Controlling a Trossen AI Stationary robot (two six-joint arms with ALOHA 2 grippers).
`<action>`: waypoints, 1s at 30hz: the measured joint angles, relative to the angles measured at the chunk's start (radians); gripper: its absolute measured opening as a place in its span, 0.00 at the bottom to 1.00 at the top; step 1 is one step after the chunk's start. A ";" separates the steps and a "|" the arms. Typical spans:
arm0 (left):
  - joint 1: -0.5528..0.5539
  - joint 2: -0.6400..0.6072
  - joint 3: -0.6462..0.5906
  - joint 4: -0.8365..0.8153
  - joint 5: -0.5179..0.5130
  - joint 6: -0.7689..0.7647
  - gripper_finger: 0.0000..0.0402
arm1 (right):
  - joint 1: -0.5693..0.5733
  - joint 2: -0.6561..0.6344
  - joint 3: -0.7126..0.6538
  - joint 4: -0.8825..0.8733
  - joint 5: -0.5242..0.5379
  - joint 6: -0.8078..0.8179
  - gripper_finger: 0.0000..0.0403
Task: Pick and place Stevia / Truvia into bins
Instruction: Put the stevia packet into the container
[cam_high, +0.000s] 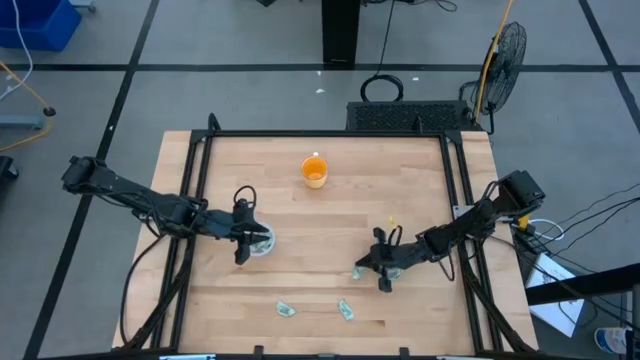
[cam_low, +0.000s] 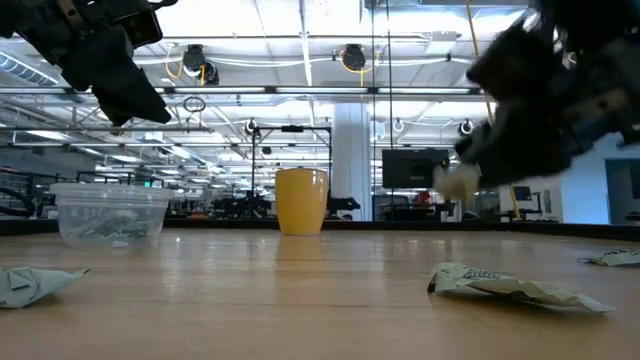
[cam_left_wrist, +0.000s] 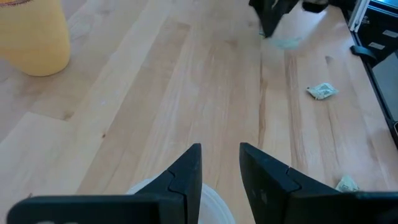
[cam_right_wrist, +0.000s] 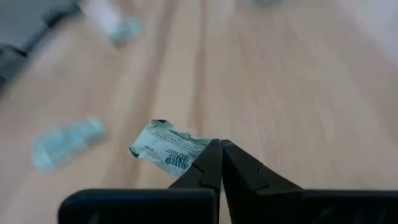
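Observation:
My right gripper (cam_right_wrist: 219, 151) is shut on a crumpled pale green and white Stevia packet (cam_right_wrist: 166, 149) right of the table's middle (cam_high: 358, 270). It shows lifted in the low view (cam_low: 455, 181). My left gripper (cam_left_wrist: 221, 163) is open and empty, hovering at the clear plastic cup (cam_high: 263, 243), whose whitish rim (cam_left_wrist: 152, 190) shows under its fingers. The cup (cam_low: 110, 213) stands on its base with several packets inside. Loose packets lie flat near the table's near edge (cam_high: 286, 309), (cam_high: 346, 310) and in the low view (cam_low: 520, 288), (cam_low: 30, 283). My right gripper pinches the packet between its two fingertips (cam_right_wrist: 208, 163) by one end (cam_right_wrist: 196, 150), and the rest sticks out sideways past the tips. The fingers come slanting down from the table's right. The packet is lifted clear of the table.
An orange cup (cam_high: 314, 172) stands toward the far side of the table, also in the low view (cam_low: 302, 200) and the left wrist view (cam_left_wrist: 31, 31). A black frame (cam_high: 300, 134) rims the table. Bare wood lies between the cups.

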 joint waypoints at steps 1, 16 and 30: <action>0.000 0.000 0.000 0.002 0.000 0.000 0.28 | 0.000 0.000 0.000 0.050 0.001 -0.040 0.00; 0.023 0.028 0.000 0.202 0.021 -0.001 0.28 | -0.109 0.012 0.400 -0.328 0.050 -0.541 0.00; 0.077 0.203 0.000 0.386 0.100 0.093 0.28 | -0.206 0.218 0.582 -0.348 0.092 -0.812 0.00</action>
